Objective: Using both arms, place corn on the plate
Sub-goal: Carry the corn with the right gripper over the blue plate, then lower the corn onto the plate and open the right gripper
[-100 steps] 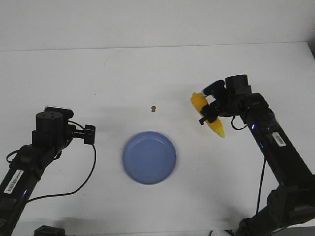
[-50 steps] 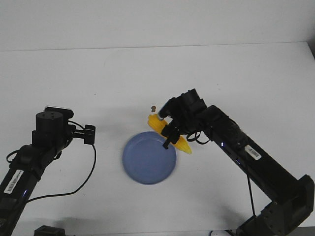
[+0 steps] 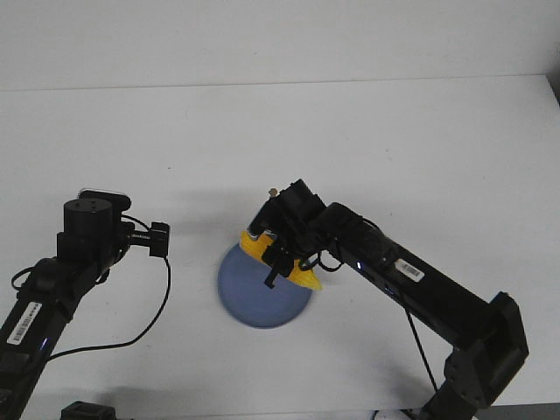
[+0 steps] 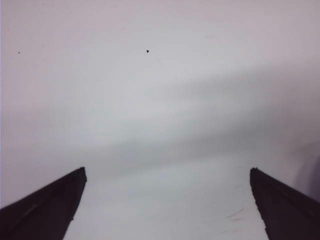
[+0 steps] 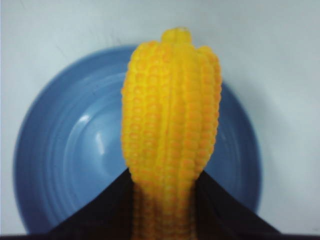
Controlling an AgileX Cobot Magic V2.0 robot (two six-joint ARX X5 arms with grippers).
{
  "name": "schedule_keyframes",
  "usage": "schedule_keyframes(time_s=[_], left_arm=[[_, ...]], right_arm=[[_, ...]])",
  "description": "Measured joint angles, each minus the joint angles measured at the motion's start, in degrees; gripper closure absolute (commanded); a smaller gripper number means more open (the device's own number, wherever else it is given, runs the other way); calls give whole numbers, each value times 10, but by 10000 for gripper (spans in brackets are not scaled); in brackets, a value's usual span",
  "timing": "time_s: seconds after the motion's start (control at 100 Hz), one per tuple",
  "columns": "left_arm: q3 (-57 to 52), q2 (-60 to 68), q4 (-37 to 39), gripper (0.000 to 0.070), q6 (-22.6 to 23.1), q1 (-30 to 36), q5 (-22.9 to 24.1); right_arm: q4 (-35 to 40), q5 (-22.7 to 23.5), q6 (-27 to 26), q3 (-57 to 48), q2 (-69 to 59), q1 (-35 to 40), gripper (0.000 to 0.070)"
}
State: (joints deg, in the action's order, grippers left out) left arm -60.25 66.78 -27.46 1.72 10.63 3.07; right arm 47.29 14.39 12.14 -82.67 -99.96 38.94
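Note:
The yellow corn [image 3: 306,278] is held in my right gripper [image 3: 278,258], which is shut on it just above the blue plate [image 3: 254,302] at the table's middle front. In the right wrist view the corn [image 5: 170,115] stands between the black fingers [image 5: 100,215] with the plate [image 5: 65,150] right behind it. My left gripper [image 4: 167,200] is open and empty over bare table; in the front view the left arm [image 3: 87,232] rests at the left, apart from the plate.
A tiny brown speck [image 3: 273,190] lies on the white table just beyond the right gripper. The table's far edge [image 3: 280,85] runs across the back. A black cable [image 3: 149,306] loops from the left arm toward the plate's left.
My right arm has carried the corn leftward and toward the front, from the right side of the table to over the plate. The left arm has not moved.

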Motion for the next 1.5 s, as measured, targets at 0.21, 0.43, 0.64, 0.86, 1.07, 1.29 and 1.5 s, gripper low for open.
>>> schedule_keyframes(time_s=[0.21, 0.43, 0.64, 0.86, 1.07, 1.29, 1.5], left_arm=[[0, 0, 0, 0, -2, 0, 0], [0, 0, 0, 0, -2, 0, 0], [0, 0, 0, 0, -3, 0, 0], [0, 0, 0, 0, -3, 0, 0], [0, 0, 0, 0, -3, 0, 0], [0, 0, 0, 0, -3, 0, 0], [0, 0, 0, 0, -3, 0, 0]], right_arm=[[12, -12, -2, 0, -22, 9, 451], [13, -12, -6, 0, -22, 15, 291], [13, -12, -10, 0, -22, 15, 272], [13, -12, -12, 0, -22, 15, 272], [14, -11, -11, 0, -17, 5, 273], [30, -9, -11, 0, 54, -39, 273], [63, -10, -11, 1, 113, -128, 273]])
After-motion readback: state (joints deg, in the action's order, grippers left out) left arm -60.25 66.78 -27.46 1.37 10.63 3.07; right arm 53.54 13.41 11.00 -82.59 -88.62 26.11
